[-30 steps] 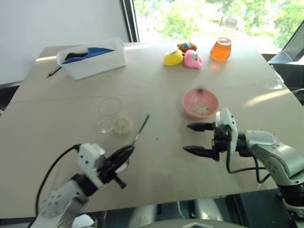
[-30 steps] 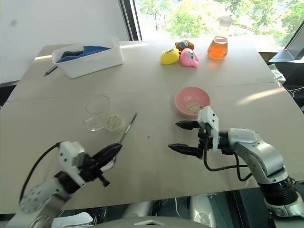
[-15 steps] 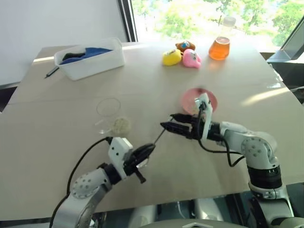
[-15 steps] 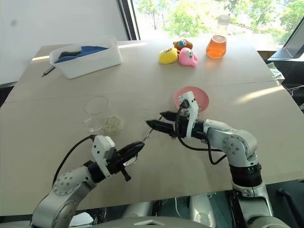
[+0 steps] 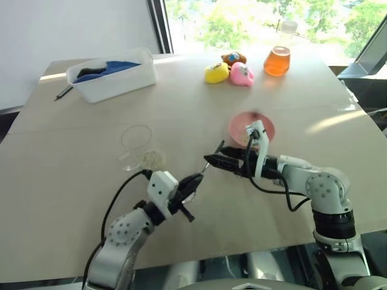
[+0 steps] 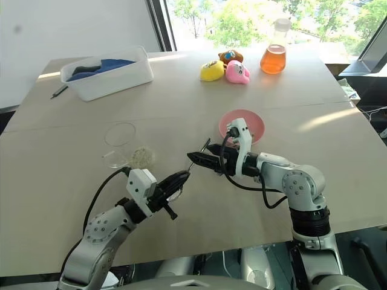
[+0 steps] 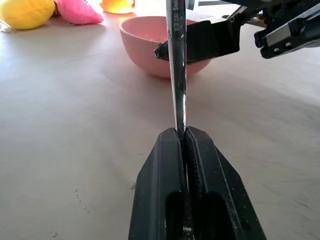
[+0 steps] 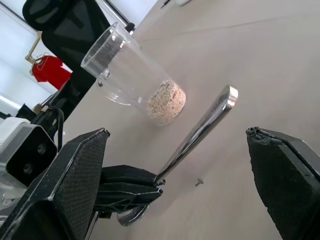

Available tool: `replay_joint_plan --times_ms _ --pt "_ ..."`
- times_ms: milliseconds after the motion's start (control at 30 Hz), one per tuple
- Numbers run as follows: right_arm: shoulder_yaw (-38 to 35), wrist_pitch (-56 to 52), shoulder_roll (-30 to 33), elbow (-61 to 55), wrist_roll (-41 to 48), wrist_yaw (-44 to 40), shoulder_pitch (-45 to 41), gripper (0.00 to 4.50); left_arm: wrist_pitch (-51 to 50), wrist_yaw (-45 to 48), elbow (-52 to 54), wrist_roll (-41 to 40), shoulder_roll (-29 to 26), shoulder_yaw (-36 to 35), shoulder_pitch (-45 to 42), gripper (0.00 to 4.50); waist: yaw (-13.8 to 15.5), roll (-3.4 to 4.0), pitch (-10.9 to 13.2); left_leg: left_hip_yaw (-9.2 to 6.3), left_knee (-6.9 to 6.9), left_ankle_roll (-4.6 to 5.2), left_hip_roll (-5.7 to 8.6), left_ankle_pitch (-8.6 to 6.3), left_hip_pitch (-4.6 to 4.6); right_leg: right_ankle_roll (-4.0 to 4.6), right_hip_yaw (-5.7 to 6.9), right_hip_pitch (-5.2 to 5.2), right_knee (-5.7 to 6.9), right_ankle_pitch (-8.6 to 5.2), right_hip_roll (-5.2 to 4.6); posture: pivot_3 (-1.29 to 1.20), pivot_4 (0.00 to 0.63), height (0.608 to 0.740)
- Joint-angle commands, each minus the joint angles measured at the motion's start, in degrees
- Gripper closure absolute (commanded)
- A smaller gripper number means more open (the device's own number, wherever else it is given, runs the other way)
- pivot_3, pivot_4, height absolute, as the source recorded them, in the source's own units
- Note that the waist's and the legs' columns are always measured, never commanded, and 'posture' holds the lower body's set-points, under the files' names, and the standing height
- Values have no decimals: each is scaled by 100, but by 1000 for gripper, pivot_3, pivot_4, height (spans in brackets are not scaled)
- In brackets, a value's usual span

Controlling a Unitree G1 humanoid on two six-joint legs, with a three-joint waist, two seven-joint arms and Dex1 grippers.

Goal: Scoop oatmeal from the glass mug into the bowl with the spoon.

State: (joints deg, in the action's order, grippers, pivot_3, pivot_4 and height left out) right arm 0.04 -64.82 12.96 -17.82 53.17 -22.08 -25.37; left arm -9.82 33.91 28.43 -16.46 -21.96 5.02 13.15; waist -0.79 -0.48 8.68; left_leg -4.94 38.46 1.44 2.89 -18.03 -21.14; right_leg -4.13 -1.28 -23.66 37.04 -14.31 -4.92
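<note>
Left gripper [image 6: 181, 177] clenched on the spoon [image 7: 176, 65]; right gripper [image 6: 198, 158] spread wide.
I see its handle tip between my right fingers [image 8: 62, 190], untouched, beside the bowl [image 5: 264, 125].

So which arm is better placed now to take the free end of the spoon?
The right. The left gripper is shut on the spoon near its head, and the right gripper is open with the handle end between its fingers.
</note>
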Motion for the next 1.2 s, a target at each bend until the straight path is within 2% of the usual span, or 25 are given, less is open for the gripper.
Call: replay_joint_plan --times_ms 33,467,500,533,600,633,800,1000,1133,1167,1200 --pt "-97 27 -81 -94 148 9 -124 0 50 -27 148 -59 64 73 -19 4440 -1 0 0 0 0 0 0 0 0 0 0 0 0 0 0 0 150 740" --pt "-163 92 -483 -42 189 290 -126 0 -211 0 249 -117 -4 101 -261 4440 -4 0 0 0 1 0 0 0 0 0 0 -3 4 0 2 0 150 740" --pt "-183 86 -501 -39 201 312 -122 519 -210 6 254 -118 -21 89 -257 4500 -5 0 0 0 1 0 0 0 0 0 0 -3 6 0 2 0 150 740" --pt "-192 89 -503 -44 196 312 -116 738 -206 14 258 -125 -37 79 -245 4500 -5 0 0 0 1 -1 0 1 0 0 -1 -3 6 0 2 0 150 740" --pt "-207 89 -517 -43 193 327 -112 1647 -201 18 256 -149 -50 69 -230 4500 -5 0 0 0 1 -1 0 1 0 0 -1 -4 7 0 2 0 150 740" --pt "-215 89 -534 -41 195 350 -105 2253 -200 22 252 -161 -54 71 -228 4500 -5 0 0 0 1 -1 0 1 0 0 -1 -4 7 0 2 0 150 740" --pt "-233 101 -529 -68 187 383 -65 4472 -165 50 232 -170 -77 54 -189 4500 -11 1 0 1 1 -1 0 1 0 0 -1 -4 7 0 2 0 150 740" --pt "-294 75 -487 -41 243 422 -125 4472 -218 -75 144 -282 -33 -144 -150 4500 -10 1 0 2 1 -1 0 1 0 0 -2 -5 9 0 3 0 150 740" --pt "-480 -38 -672 44 539 670 -187 4472 -108 -122 174 -228 -24 -210 -132 4500 -11 2 0 1 1 -1 0 1 1 0 -3 -5 9 0 3 0 150 740" --pt "-524 -63 -700 65 598 737 -205 4500 -23 -190 199 -137 -4 -223 -99 3784 -11 2 0 2 1 -1 0 1 1 0 -3 -5 9 0 3 0 150 740" --pt "-556 -83 -720 73 643 787 -212 4500 40 -239 220 -72 10 -229 -71 3712 -11 2 0 1 1 -1 0 1 1 0 -3 -5 9 0 3 0 150 740"
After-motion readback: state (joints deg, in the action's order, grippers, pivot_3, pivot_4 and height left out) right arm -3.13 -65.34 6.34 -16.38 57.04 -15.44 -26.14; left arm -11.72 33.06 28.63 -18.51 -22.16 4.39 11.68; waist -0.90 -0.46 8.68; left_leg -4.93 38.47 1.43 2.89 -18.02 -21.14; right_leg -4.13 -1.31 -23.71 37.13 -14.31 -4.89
